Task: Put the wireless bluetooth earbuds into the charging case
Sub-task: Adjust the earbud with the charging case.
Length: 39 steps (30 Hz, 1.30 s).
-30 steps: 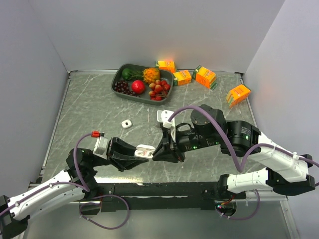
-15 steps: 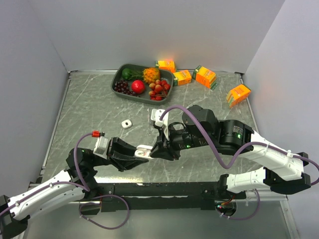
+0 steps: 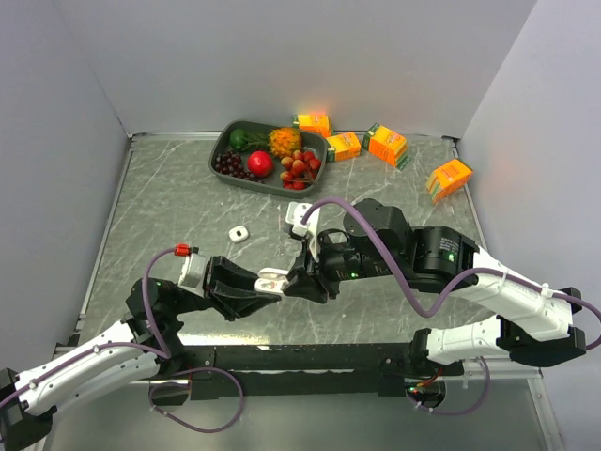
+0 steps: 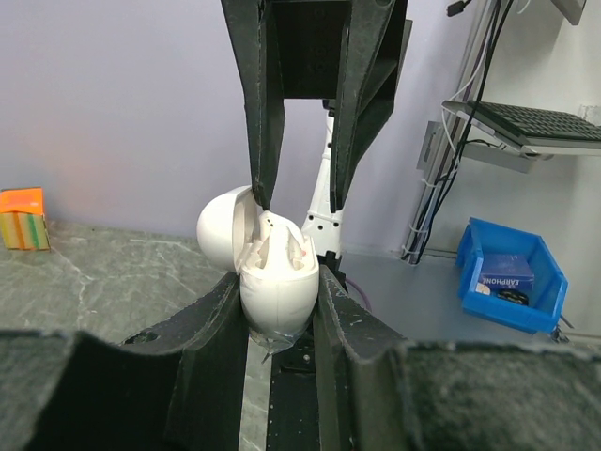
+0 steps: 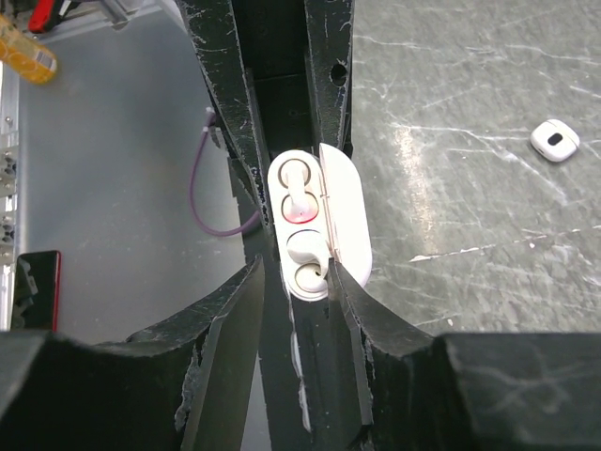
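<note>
**Open earbud case held between two robot pincers**

At the left of the overhead view, the left pincer (image 3: 266, 286), clenched on a glossy white egg-shaped plastic charging case (image 4: 277, 291), with one black finger pressed against each flank. Lid hinged open, case held near the front edge of a grey marbled table (image 3: 169, 207). Inside the case, two tiny white plastic wireless bluetooth earbuds (image 5: 299, 200), lying end to end in their wells, one marked with a reddish spot. Just to the right, meeting the left one tip to tip, the right pincer (image 5: 296, 270), released: black fingers spread and straddling the open case, nothing gripped between them. Impossible to tell whether those fingertips touch the case. Farther back on the table, from left to right: a small closed white rounded case (image 3: 238, 233) lying alone on the bare surface; a dark oval tray (image 3: 216, 148) filled with fruit; four orange juice cartons (image 3: 387, 143) scattered toward the right wall.
</note>
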{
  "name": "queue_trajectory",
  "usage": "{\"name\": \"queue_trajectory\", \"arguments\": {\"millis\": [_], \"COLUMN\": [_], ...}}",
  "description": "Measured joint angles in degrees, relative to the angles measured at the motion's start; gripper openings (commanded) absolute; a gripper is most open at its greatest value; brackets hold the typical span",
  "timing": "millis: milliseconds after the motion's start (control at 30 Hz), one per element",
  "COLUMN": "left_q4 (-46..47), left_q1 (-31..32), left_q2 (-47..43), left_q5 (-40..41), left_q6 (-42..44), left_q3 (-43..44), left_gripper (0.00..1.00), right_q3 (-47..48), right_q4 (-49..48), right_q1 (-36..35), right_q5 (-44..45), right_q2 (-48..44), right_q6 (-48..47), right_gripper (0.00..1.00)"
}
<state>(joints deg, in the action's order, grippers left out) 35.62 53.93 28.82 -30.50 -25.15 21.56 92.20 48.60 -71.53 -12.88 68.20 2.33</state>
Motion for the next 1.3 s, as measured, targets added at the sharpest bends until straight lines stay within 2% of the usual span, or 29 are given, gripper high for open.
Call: {"name": "queue_trajectory", "arguments": {"millis": [800, 1300], "left_q4": [-0.31, -0.26], "left_q1": [0.0, 0.0], "left_q2": [0.07, 0.2], "left_q5": [1.7, 1.31], "left_q6": [0.0, 0.0], "left_q3": [0.74, 0.96], "left_gripper": [0.01, 0.01], "right_q3": [-0.83, -0.83], "right_q4": [-0.11, -0.57], "right_q1": [-0.02, -0.72], "right_q5": [1.44, 0.79], "right_q2": [-0.35, -0.39], "right_q6": [1.46, 1.46], "right_gripper": [0.43, 0.37]}}
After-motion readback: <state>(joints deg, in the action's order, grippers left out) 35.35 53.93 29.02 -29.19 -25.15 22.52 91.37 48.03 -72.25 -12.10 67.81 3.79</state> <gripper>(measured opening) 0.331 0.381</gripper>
